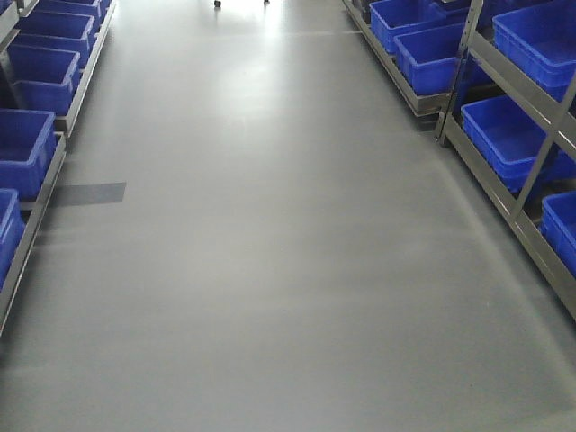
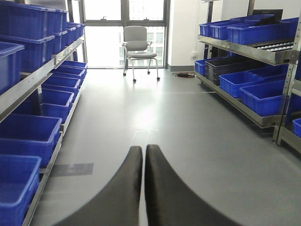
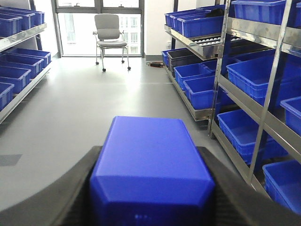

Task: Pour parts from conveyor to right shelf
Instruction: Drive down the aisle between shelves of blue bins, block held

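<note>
A solid blue block, one of the parts, fills the bottom of the right wrist view, clamped between the two black fingers of my right gripper. In the left wrist view my left gripper is shut with its black fingers pressed together and nothing between them, held over bare floor. The right shelf, a steel-framed rack with white rollers on an upper lane, runs along the right side and carries large blue bins. It also shows as the right shelf in the front view. The conveyor is out of view.
Racks with blue bins also line the left side of the aisle. A grey office chair stands at the far end before the windows. A grey tape patch marks the smooth grey floor on the left.
</note>
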Controlling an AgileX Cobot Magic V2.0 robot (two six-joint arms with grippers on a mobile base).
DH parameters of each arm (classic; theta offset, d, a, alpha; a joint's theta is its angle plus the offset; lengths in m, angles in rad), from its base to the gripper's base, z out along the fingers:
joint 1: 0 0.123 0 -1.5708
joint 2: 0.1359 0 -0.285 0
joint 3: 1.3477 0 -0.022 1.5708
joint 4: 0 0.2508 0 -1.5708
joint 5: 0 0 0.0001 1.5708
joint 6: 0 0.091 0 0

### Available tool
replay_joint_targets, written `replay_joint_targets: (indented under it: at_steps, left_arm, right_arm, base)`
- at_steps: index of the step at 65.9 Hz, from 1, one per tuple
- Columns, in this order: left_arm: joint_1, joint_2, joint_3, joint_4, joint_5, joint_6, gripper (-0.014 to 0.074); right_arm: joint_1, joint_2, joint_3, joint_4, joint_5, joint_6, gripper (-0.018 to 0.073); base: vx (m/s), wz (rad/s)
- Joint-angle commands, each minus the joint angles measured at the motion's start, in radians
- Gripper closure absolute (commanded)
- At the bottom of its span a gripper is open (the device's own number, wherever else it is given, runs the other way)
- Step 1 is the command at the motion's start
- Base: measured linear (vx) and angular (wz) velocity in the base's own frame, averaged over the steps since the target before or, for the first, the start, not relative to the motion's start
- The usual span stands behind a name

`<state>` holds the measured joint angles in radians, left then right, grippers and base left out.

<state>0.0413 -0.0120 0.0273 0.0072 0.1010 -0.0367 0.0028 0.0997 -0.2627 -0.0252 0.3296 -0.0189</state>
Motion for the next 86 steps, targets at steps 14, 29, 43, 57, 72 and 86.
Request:
replay_joint_targets:
  at_steps: [14,29,43,57,72,86]
  left_arm:
    - [-0.005,-0.011,-0.02,-0.007,-0.079,-0.008,0.0603]
    - [-0.005,-0.011,-0.02,-0.007,-0.079,-0.008,0.0603]
    - [-0.005,-0.011,-0.02,-0.007,-0.079,-0.008,0.0603]
    - [-0.005,-0.011,-0.02,-0.007,-0.079,-0.008,0.0603]
    - [-0.005,-0.011,-0.02,-0.007,-0.079,-0.008,0.0603]
    - [-0.005,-0.011,-0.02,-0.007,-0.079,-0.008,0.0603]
  right_arm:
    - [-0.005,0.012,-0.028,-0.006,-0.081,-0.001,0.0564]
    - [-0.005,0.012,-0.028,-0.006,-0.081,-0.001,0.0564]
    - [-0.005,0.012,-0.028,-0.006,-0.081,-0.001,0.0564]
    - [-0.005,0.012,-0.028,-0.006,-0.081,-0.001,0.0564]
    - [-0.005,0.012,-0.028,-0.006,-0.081,-0.001,0.0564]
    - [-0.005,0.012,-0.028,-0.006,-0.081,-0.001,0.0564]
  base:
    - [0.61,-0.04]
    - [0.61,0.07]
    - [0.6,0.14]
    - [0.57,0.11]
    - [0.54,-0.01]
    - [0.52,-0.07]
